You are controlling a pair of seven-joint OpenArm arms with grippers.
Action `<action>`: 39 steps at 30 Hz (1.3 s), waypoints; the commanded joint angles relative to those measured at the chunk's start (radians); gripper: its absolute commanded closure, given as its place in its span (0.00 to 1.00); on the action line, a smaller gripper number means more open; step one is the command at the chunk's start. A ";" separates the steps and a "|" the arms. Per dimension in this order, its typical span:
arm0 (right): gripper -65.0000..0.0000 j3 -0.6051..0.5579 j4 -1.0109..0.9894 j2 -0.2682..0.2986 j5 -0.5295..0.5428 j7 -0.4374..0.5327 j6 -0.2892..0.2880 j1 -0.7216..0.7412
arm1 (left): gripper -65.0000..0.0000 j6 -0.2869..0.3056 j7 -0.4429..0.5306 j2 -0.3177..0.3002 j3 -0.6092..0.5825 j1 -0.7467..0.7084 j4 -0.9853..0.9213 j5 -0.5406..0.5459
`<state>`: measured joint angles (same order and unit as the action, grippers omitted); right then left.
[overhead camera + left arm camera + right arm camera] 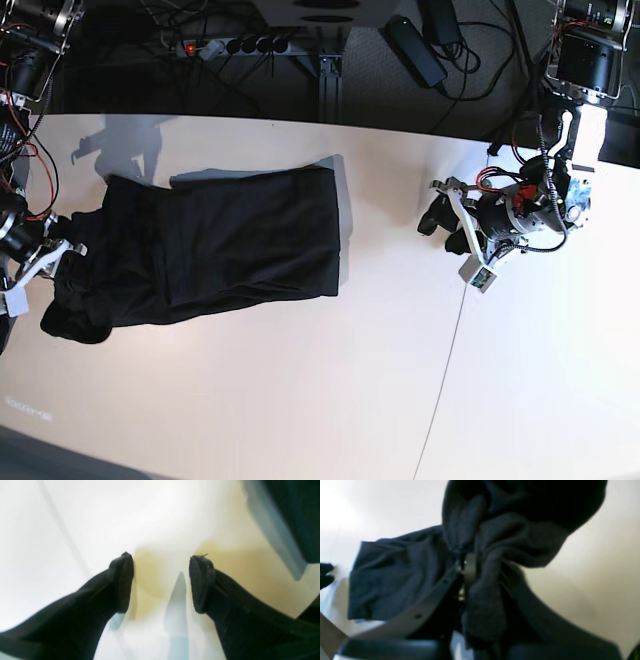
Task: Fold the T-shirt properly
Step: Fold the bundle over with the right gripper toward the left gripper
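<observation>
Black T-shirt (225, 245) spread over the left part of the table (330, 400) in the base view, its near end bunched. Right gripper (467, 562) pinching a thick wad of that bunched cloth. Left gripper (161, 580) spread, empty, hovering well apart over bare tabletop. Risks: dragging the whole shirt askew, lifting several layers at once, creasing the flat part, losing the wad mid-pull.

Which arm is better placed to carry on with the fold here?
Right, probably. The right end effector is shut on bunched fabric of the large black soft-knit T-shirt at its edge, while the left end effector hangs open over the bare pale tabletop, apart from the cloth.
</observation>
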<state>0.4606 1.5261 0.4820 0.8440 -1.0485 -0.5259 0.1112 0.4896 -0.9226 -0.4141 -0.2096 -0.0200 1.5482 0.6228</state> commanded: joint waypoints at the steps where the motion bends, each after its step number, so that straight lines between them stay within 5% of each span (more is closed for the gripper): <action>1: 1.00 -0.028 0.046 0.018 0.025 0.016 -0.047 0.031 | 0.40 -0.007 -0.048 0.014 -0.005 -0.006 0.001 -0.005; 10: 1.00 -0.417 0.273 0.008 -0.136 0.015 -0.046 0.046 | 0.40 -0.007 -0.122 0.157 -0.005 -0.011 0.001 0.043; 21: 1.00 -0.772 0.298 -0.086 -0.356 0.015 -0.045 0.046 | 0.40 -0.003 -0.121 0.288 -0.007 -0.033 0.001 0.099; 30: 0.99 -0.928 0.297 -0.103 -0.489 0.039 -0.045 0.049 | 0.40 -0.003 -0.122 0.297 -0.006 -0.033 0.002 0.099; 34: 0.60 -0.937 0.298 -0.103 -0.489 0.068 -0.045 0.049 | 0.40 -0.003 -0.121 0.264 0.045 -0.033 0.039 0.098; 39: 0.54 -0.937 0.298 -0.112 -0.457 0.110 -0.039 0.049 | 0.40 0.000 -0.121 0.181 0.235 -0.033 0.123 0.099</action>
<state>-0.4820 1.8050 0.3691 0.3759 -0.9646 -0.5243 0.1440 0.4862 -1.0573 -0.2337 0.0299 -0.0685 1.6531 0.7017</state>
